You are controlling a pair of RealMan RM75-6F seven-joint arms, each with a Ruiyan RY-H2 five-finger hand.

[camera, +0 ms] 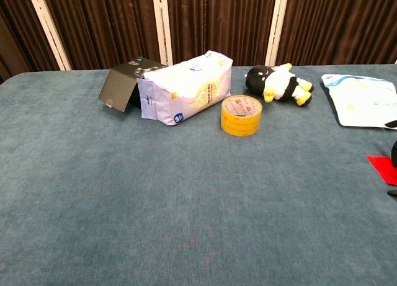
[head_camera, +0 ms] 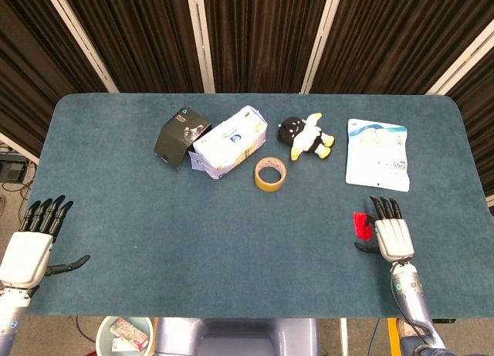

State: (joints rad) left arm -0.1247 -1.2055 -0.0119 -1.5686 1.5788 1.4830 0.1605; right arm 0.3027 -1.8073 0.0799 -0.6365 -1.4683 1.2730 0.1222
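Note:
My right hand [head_camera: 391, 234] rests flat, palm down and fingers apart, on the table's near right, holding nothing. A small red flat piece [head_camera: 360, 224] lies just left of it, partly under its thumb side; the same red piece [camera: 383, 169] shows at the chest view's right edge with dark fingertips [camera: 394, 153] beside it. My left hand [head_camera: 31, 246] hangs off the near left corner of the table, fingers spread, empty. The chest view does not show it.
On the blue table [head_camera: 139, 217] stand a black box [head_camera: 179, 137], a white tissue pack [head_camera: 229, 142], a yellow tape roll [head_camera: 270, 174], a black-and-yellow plush toy [head_camera: 306, 135] and a white pouch [head_camera: 377, 153]. A bin [head_camera: 123, 334] sits below the front edge.

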